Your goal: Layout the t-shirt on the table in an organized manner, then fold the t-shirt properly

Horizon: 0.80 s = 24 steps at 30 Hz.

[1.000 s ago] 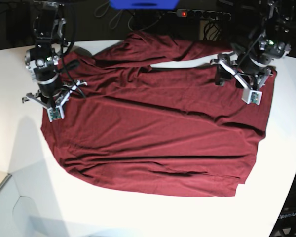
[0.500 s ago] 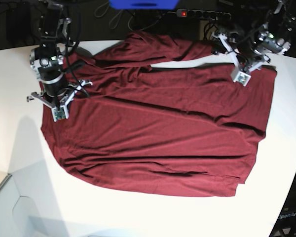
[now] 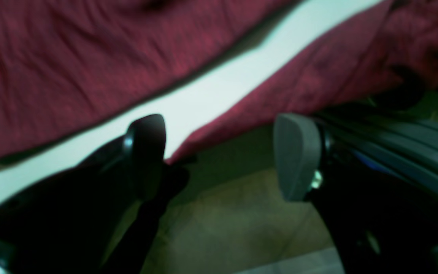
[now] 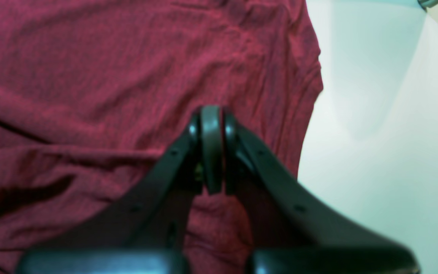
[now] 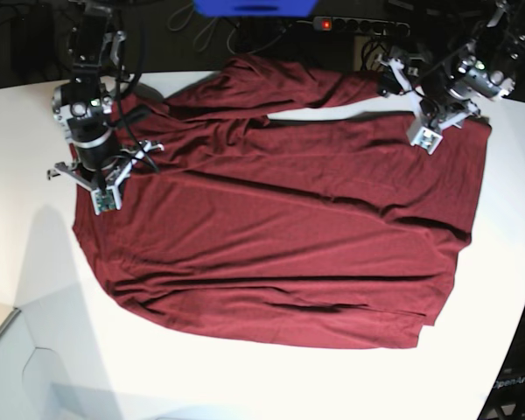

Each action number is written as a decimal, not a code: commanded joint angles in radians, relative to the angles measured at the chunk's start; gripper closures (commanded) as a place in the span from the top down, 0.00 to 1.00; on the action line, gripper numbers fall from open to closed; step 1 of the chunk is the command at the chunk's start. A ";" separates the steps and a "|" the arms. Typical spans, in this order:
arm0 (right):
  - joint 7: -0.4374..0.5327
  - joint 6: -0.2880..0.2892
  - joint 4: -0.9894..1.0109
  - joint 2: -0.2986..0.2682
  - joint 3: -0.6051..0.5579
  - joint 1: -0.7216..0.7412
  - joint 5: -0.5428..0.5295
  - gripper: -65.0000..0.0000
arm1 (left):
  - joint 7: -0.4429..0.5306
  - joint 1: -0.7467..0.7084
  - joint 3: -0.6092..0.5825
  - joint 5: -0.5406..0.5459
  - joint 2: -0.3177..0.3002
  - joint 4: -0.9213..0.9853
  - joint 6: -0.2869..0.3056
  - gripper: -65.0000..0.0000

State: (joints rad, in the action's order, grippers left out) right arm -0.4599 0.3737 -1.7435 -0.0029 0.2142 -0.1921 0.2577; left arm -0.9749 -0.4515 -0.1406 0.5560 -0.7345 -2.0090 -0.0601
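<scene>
Lying: t-shirt [image 5: 280,236] spread across bench [image 5: 245,376]
Left gripper [image 5: 402,98]: spread, empty, above shirt's far corner
Right gripper [image 4: 212,150]: pressed together, over shirt's edge

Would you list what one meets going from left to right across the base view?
Bare table → right gripper, shut, at the shirt's edge → t-shirt spread flat → left gripper, open, at the shirt's far corner.

Bare table [image 5: 245,385] below t-shirt [image 5: 280,236]
</scene>
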 commanded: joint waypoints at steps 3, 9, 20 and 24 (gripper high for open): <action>0.023 -0.003 -0.019 -0.006 0.001 0.010 -0.002 0.00 | -0.005 0.000 0.005 0.003 -0.015 -0.011 -0.005 0.67; 0.023 -0.003 -0.019 -0.006 0.001 0.013 -0.002 0.00 | -0.006 0.050 -0.106 0.003 -0.035 -0.008 -0.005 0.67; 0.025 -0.003 -0.020 -0.010 0.006 0.015 -0.002 0.00 | -0.121 0.170 -0.213 0.002 -0.047 -0.005 -0.008 0.67; 0.026 -0.003 -0.020 -0.010 0.008 0.015 -0.002 0.00 | -0.121 0.170 -0.216 0.002 -0.047 0.000 -0.008 0.67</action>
State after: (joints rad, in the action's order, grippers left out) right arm -0.4595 0.3737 -1.7435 -0.0055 0.2180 -0.1890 0.2581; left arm -1.0927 -0.2867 -0.3618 0.5529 -0.7670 -2.0006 -0.0608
